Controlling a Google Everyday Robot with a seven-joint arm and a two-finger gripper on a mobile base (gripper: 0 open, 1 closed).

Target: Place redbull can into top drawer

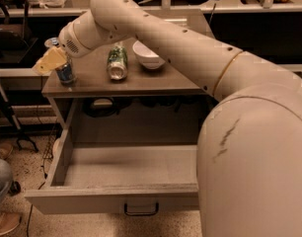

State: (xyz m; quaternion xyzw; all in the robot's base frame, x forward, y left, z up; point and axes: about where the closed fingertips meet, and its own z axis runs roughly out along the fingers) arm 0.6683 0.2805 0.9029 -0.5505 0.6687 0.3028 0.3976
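The redbull can (65,72) stands upright at the left end of the cabinet top, a slim silver-and-blue can, its upper part hidden behind my gripper. My gripper (50,60), with yellowish fingers, is at the can's top, over its left side. The top drawer (116,199) is pulled fully out below the cabinet top, a wide shallow grey box with nothing in it and a small dark pull handle (140,212) on its front panel.
A green patterned can (117,62) lies on its side in the middle of the cabinet top (141,85). A white bowl (147,55) stands behind it to the right. My white arm (249,132) fills the right side. A person's leg and shoe (0,196) show at the lower left.
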